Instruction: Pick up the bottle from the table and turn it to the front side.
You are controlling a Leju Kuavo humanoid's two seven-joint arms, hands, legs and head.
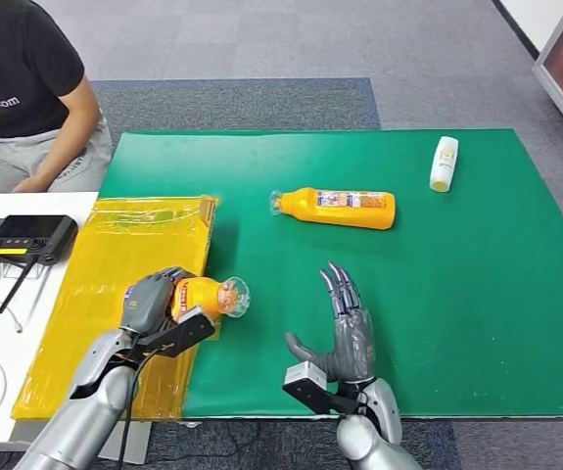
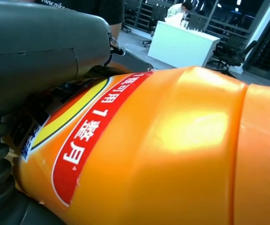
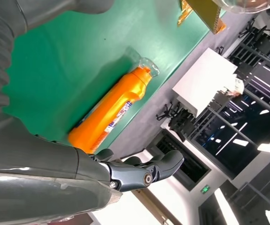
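Left hand [image 1: 147,302]: wrapping the body of the orange bottle [image 1: 203,296] at the near left of the bench [image 1: 485,323], over the seam between the yellow bag [image 1: 108,284] and the green mat [image 1: 441,294]; whether the bottle is resting on the surface or hanging just above it cannot be told. The bottle is lying roughly level, its clear cap [image 1: 234,295] pointing to the robot's right, and in the left wrist view its label [image 2: 90,136] with the red band is showing beside the thick grey thumb [image 2: 44,47]. Step in hand, as judged: rolling the held bottle about its long axis until the front label is facing up; doing it well is calling for a firm grip round the middle, a slow wrist roll, and the cap end staying free of the bag's edge. Left arm [image 1: 78,411]: coming in low from the near left, forearm angling up toward the bottle. Right hand [image 1: 350,328]: holding nothing, fingers spread and pointing away from the robot, thumb out to the side, palm hovering over the mat near the bench's front edge. Second orange bottle [image 1: 335,208]: lying well apart, further back on the mat. Small white bottle [image 1: 445,163]: lying near the far right. Person [image 1: 26,88]: sitting at the far left corner.
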